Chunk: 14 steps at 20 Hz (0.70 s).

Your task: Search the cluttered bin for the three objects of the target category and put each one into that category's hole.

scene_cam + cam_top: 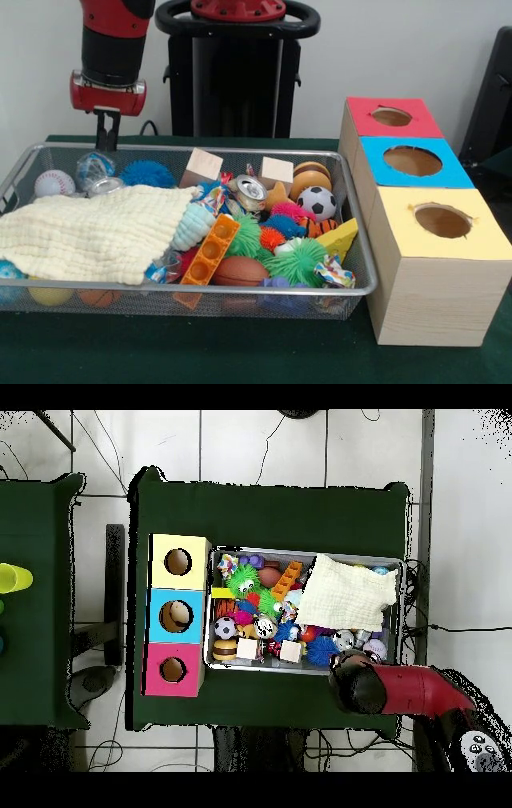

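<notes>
The wire mesh basket (200, 286) is full of toys, and it also shows in the overhead view (305, 667). My gripper (107, 134) hangs over the basket's far left corner, fingers close together and empty. Just below it lies a crumpled clear plastic bottle with a blue label (95, 168), next to a silver can (105, 186). More clear and blue plastic (162, 270) pokes out from under the cloth's front edge. The red-topped box's hole (392, 117) is at the far right, and it shows in the overhead view (172, 670) too.
A pale yellow cloth (88, 232) covers the basket's left half. The blue-topped box (413, 161) and the yellow-topped box (442, 221) stand in a row with the red one. A second can (250, 190), balls, wooden blocks and spiky toys fill the right half. My arm (400, 689) hides the gripper from above.
</notes>
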Motion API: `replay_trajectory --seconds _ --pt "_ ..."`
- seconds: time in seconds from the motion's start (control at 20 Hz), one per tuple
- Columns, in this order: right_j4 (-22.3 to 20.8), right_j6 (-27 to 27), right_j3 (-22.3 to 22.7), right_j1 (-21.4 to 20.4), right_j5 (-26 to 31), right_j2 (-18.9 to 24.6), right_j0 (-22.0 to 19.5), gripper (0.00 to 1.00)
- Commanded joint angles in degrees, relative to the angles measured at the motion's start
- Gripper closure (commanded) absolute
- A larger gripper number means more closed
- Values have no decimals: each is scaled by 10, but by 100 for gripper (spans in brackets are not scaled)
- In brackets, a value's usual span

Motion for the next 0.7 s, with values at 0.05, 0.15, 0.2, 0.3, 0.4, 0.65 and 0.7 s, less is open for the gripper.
replay_trajectory --seconds 0.05,0.15,0.2,0.3,0.4,0.65,0.7 --pt "7 -28 23 9 33 70 -13 100" --pt "4 -26 20 15 30 70 -14 100" --pt "2 -24 20 16 28 69 -14 100" --pt "-8 -21 13 22 26 60 -5 100" --pt "-16 -20 8 31 23 55 -3 100" --pt "-25 -33 -1 45 30 51 -9 100" --pt "-27 -33 -4 46 32 48 -7 100"
